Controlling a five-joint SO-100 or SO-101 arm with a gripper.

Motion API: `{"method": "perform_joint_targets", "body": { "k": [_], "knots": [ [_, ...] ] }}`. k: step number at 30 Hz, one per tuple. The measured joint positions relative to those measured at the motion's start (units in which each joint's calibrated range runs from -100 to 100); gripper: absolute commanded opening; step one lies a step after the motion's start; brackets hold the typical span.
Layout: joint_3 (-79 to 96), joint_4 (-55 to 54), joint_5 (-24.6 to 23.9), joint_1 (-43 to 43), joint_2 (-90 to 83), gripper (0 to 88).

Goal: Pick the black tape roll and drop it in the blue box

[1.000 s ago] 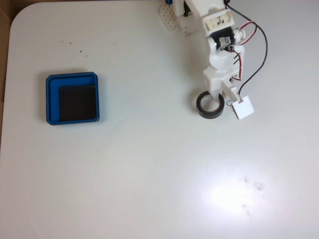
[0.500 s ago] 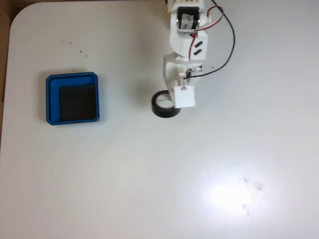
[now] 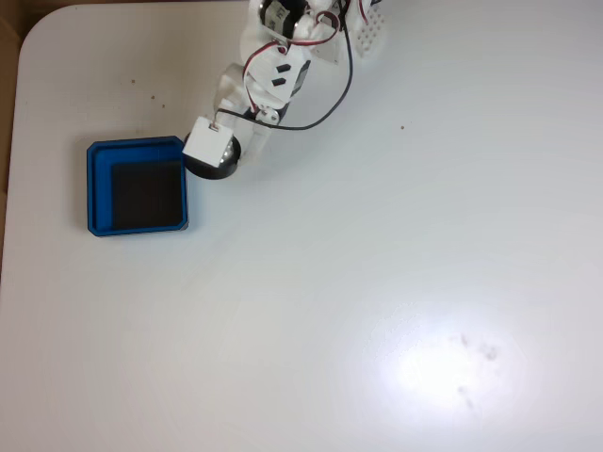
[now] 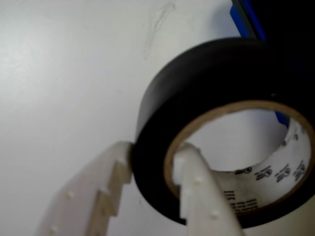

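Note:
In the fixed view my white arm reaches down-left from the top edge, and my gripper point(image 3: 219, 160) holds the black tape roll point(image 3: 224, 164) just right of the blue box point(image 3: 137, 144), a shallow tray with a black floor. The wrist camera block covers most of the roll. In the wrist view the black tape roll point(image 4: 197, 93) is pinched through its wall: one white finger point(image 4: 93, 191) presses the outer band and the other sits inside the tan inner rim. A corner of the blue box point(image 4: 246, 17) shows at the top right behind the roll.
The white table point(image 3: 377, 282) stretches wide to the right and below. Its rounded left edge lies just beyond the box. A white perforated part point(image 3: 369, 33) and red and black wires point(image 3: 347, 71) sit near the arm's base at the top.
My arm has swung left across the table with the tape roll in its gripper, from right of centre to beside the blue box.

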Motion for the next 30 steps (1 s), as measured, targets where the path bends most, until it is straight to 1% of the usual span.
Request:
{"method": "perform_joint_targets", "body": {
  "k": [3,13,20,30],
  "knots": [
    [0.0,0.0,0.0,2.9,0.0,1.1],
    [0.0,0.1,0.0,4.1,0.0,1.1],
    [0.0,0.1,0.0,10.7,0.0,1.1],
    [0.0,0.1,0.0,11.3,0.2,1.1]
  ]
}}
